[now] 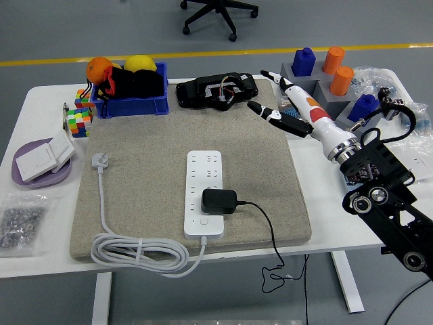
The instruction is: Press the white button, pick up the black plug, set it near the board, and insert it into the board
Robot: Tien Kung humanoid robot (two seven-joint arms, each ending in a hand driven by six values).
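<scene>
A white bench [40, 261] fills most of the view, on a grey floor [61, 30]. A yellow line [203, 54] crosses the floor at 12 o'clock, with a black chair base [220, 13] just beyond it

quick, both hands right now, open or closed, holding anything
Left hand: not in view.
Right hand: open, fingers spread, holding nothing, raised over the mat's far right corner; the black plug sits in the power strip.

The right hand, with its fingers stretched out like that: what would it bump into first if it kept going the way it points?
Probably the black device with exposed wires at the mat's far edge; the right hand points up-left toward it, though height is unclear.
</scene>
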